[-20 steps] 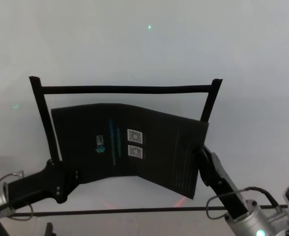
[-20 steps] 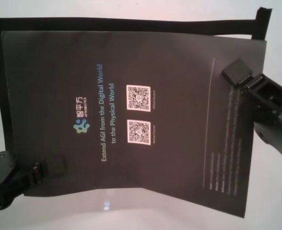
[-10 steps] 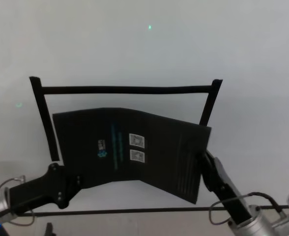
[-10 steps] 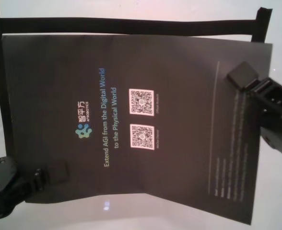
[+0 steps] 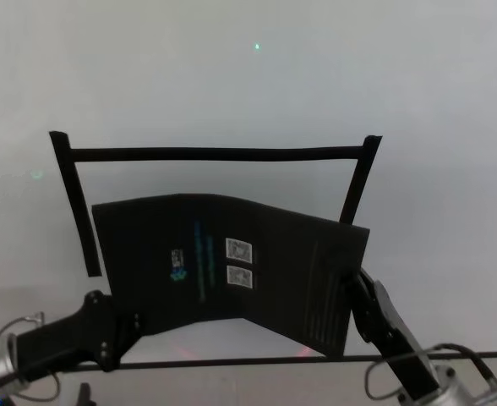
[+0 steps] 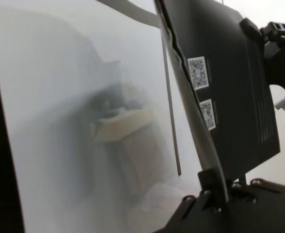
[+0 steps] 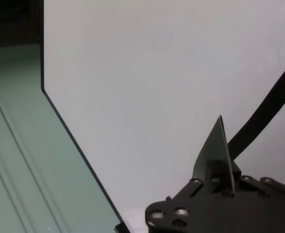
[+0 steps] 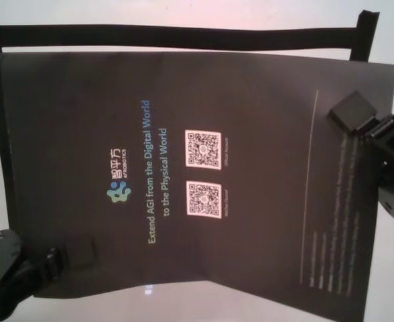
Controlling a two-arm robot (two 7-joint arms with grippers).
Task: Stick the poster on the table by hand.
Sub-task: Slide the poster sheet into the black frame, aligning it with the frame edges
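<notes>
Poster: the black poster (image 8: 183, 174) hangs in the air between both arms, over the white worktop (image 5: 257, 85), its printed face to the chest camera, a bend running through the sheet.
Left gripper: the left gripper (image 5: 122, 326) has its jaws pinched shut on the poster's lower left corner.
Right gripper: the right gripper (image 8: 358, 117) has its jaws clamped on the poster's right edge.
Tape frame: the black tape frame (image 5: 215, 154) sits on the worktop beyond the sheet; the poster overlaps its lower part in the head view.
Step in hand: carrying and lining up, I'd say; sticking not yet done.
Next move: likely square the sheet to the frame, pull out the bend, then lower it flat.
</notes>
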